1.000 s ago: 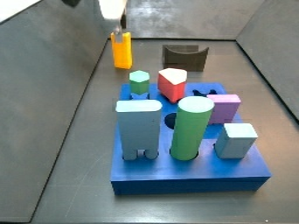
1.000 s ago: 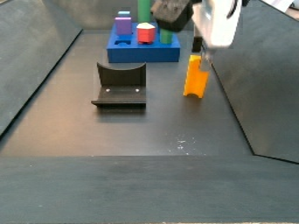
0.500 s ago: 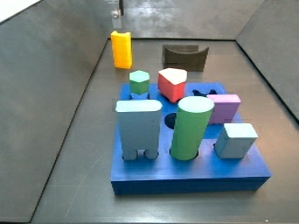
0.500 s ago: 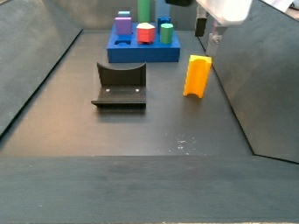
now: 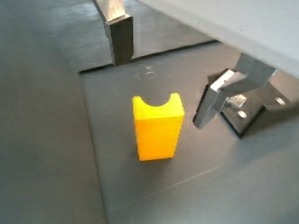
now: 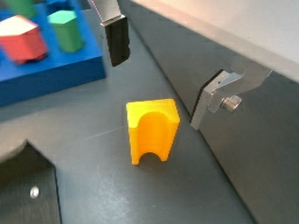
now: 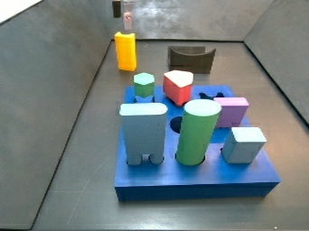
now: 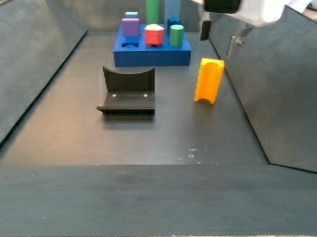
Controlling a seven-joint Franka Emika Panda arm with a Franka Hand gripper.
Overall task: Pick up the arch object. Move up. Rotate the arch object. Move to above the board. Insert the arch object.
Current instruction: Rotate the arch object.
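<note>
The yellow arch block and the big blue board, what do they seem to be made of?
The arch object, standing free below the open gripper, looks like matte painted wood or plastic: flat even colour, no glare. The board looks the same, uniformly blue with crisp edges. Which one is unclear.

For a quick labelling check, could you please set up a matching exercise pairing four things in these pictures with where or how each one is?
Things:
1. arch object
2. gripper
3. board
4. fixture

Places or states:
A. bearing coloured shape blocks
B. open, above the yellow block, holding nothing
C. standing upright on the floor near the side wall
D. dark bracket on the floor between the yellow block and the opposite wall

Pairs: 1-C, 2-B, 3-A, 4-D
</note>
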